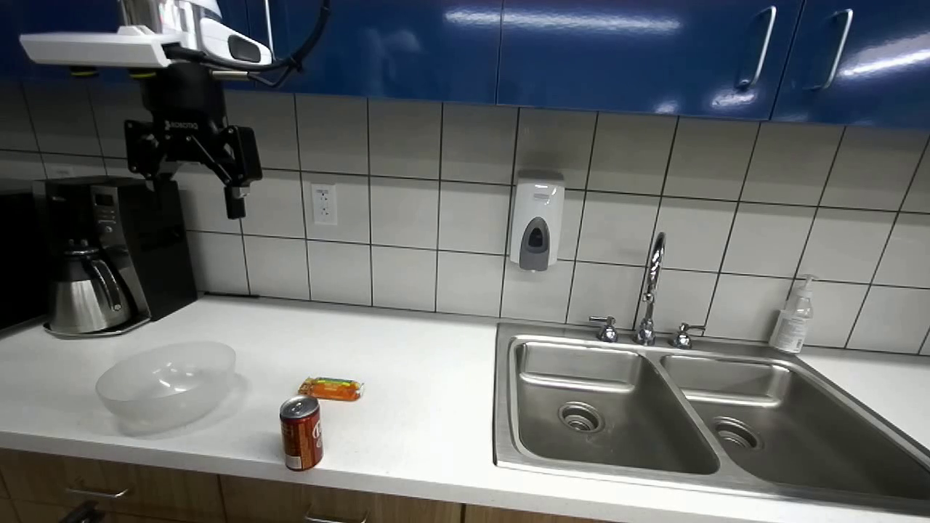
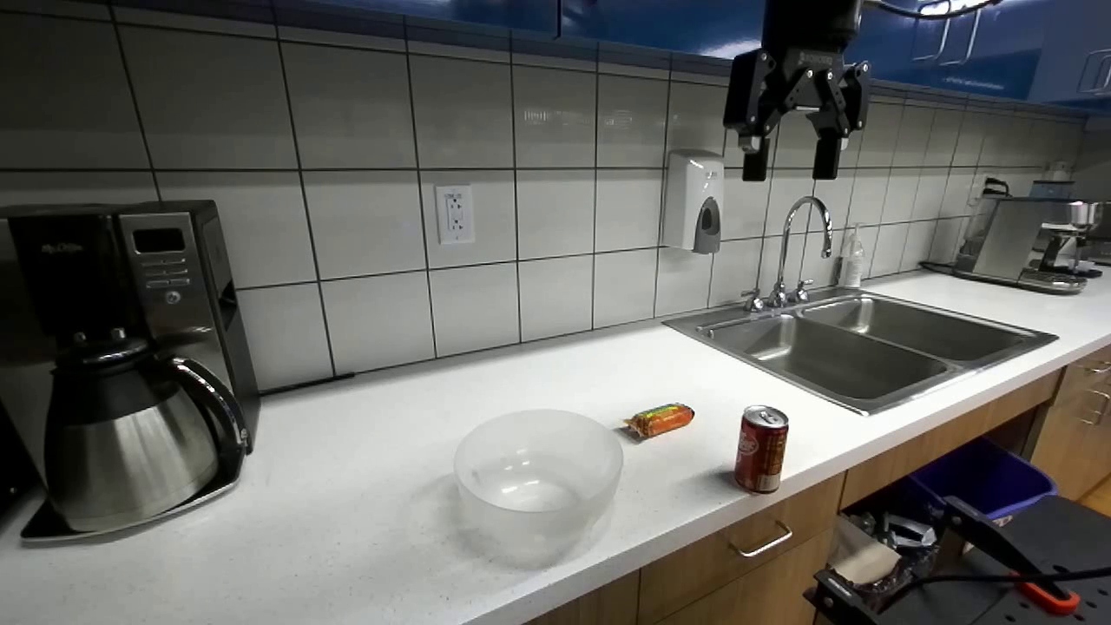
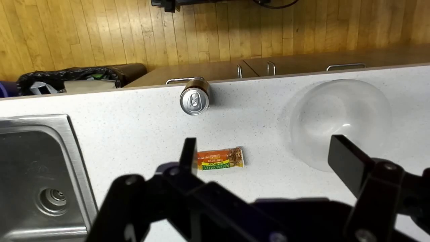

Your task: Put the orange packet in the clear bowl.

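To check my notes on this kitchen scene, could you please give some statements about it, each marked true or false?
1. The flat, elongated orange packet lies outside the wide, round, clear plastic bowl. True.
2. The bowl is upside down. False: its opening faces up.
3. The black two-fingered gripper is open. True.
4. The red cylindrical metal can stands upright. True.
5. The packet touches the can. False: white counter shows between them.
6. The gripper holds the packet. False: it holds nothing.

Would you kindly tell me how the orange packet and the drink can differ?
The orange packet lies flat, while the drink can stands upright. The packet is bar-shaped; the can is cylindrical. The packet is bright orange; the can is darker red. Both rest on the counter.
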Motion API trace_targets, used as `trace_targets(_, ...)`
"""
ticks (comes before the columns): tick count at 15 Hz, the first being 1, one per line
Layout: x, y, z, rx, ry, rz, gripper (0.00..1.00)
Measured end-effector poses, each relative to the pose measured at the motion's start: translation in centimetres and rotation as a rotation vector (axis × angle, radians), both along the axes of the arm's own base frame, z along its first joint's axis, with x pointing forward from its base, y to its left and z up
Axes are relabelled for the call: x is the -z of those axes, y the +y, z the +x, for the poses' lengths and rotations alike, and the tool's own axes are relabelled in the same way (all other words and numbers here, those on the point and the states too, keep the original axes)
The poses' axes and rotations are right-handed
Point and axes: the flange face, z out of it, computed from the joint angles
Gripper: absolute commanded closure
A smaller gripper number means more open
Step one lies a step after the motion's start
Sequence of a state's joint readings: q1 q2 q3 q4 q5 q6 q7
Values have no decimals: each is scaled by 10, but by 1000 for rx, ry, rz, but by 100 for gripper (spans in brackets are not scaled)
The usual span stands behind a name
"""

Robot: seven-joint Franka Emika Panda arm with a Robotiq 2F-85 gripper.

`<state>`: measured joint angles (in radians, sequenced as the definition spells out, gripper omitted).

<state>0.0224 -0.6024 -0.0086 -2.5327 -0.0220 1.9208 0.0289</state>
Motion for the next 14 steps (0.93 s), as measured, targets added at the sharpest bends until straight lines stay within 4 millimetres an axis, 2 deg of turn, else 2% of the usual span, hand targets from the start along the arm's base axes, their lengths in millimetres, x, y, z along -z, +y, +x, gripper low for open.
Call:
trace_targets(8, 5, -4, 5, 4, 3, -2, 0)
trace_targets(14, 29, -32, 30, -36, 1, -18, 0)
